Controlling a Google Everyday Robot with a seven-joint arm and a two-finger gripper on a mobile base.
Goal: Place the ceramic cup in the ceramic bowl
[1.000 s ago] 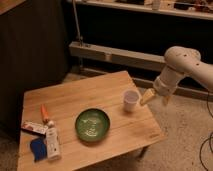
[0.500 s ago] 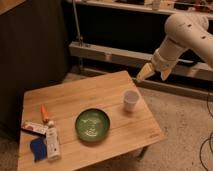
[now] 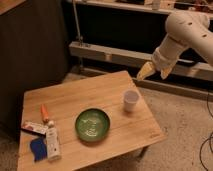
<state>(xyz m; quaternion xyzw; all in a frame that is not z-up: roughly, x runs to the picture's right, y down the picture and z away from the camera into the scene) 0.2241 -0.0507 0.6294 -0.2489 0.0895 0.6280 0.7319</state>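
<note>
The ceramic cup (image 3: 131, 100), small and plain white, stands upright on the wooden table (image 3: 90, 95) near its right edge. The ceramic bowl (image 3: 92, 124), round and dark green with a lighter centre, sits empty to the cup's left and slightly nearer the front. My gripper (image 3: 154, 72) hangs from the white arm, in the air above and beyond the table's far right corner, up and to the right of the cup. Its yellowish fingers (image 3: 145, 72) stand apart and hold nothing.
At the table's left edge lie a white tube with a printed label (image 3: 51, 144), a blue object (image 3: 37, 149), a red-and-white packet (image 3: 34, 128) and a small orange item (image 3: 45, 113). A metal rail (image 3: 110, 55) runs behind the table. Speckled floor lies to the right.
My gripper has risen from beside the cup's right side. The cup and bowl have not moved.
</note>
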